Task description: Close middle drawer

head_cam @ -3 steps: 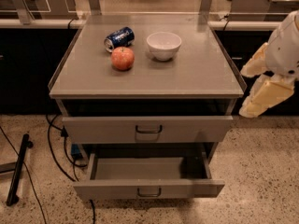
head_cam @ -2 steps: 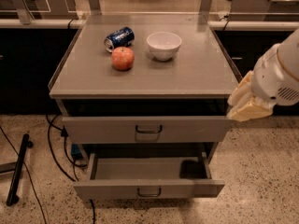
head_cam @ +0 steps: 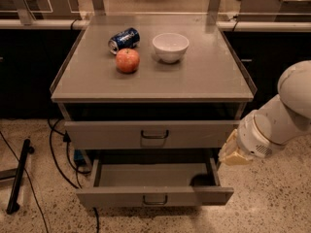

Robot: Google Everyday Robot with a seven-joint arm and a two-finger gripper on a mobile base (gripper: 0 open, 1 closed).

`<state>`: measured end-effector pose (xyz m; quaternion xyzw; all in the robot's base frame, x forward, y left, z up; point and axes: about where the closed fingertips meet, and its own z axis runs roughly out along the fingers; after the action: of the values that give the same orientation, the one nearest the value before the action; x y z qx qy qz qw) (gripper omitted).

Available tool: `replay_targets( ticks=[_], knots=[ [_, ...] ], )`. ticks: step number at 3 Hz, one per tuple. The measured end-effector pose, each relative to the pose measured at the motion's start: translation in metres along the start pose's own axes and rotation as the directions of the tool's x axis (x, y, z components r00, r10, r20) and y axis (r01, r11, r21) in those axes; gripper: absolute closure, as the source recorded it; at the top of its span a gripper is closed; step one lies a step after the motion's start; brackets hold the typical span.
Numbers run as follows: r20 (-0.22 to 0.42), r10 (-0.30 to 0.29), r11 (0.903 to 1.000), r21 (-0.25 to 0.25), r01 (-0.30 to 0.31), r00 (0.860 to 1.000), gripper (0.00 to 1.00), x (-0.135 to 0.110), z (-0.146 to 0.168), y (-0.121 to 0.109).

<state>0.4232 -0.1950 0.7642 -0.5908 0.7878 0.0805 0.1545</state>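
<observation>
The middle drawer (head_cam: pixel 154 196) is a wide grey metal drawer with a low flat front and a small dark loop handle (head_cam: pixel 155 200). It stands pulled far out at the bottom of the grey cabinet, and its inside looks bare. Above it is a drawer with a taller front (head_cam: pixel 150 134), shut. My gripper (head_cam: pixel 233 152), tan on a white arm (head_cam: pixel 284 120), hangs at the cabinet's right side. It is level with the gap between the two drawers, just above the open drawer's right rear corner, and holds nothing that I can see.
On the cabinet top (head_cam: pixel 209 76) lie a blue soda can (head_cam: pixel 124 39) on its side, a red apple (head_cam: pixel 128 60) and a white bowl (head_cam: pixel 170 47). Cables (head_cam: pixel 58 154) and a dark stand leg (head_cam: pixel 19 176) lie on the floor to the left. Dark counters run behind.
My gripper and arm have moved down and to the left, from beside the cabinet top to beside the drawers. The drawers and the things on top have not moved.
</observation>
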Motion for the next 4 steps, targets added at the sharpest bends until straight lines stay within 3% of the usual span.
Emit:
replay_targets(
  ticks=[2,3,4],
  knots=[
    [0.005,0.007,0.9997,-0.022,-0.007,1.0,1.0,0.007,0.02,0.006],
    [0.037,0.014,0.9987,-0.049,-0.012,0.999,1.0,0.026,0.064,0.023],
    [0.111,0.035,0.9977,-0.062,-0.028,0.993,1.0,0.061,0.13,0.043]
  ],
)
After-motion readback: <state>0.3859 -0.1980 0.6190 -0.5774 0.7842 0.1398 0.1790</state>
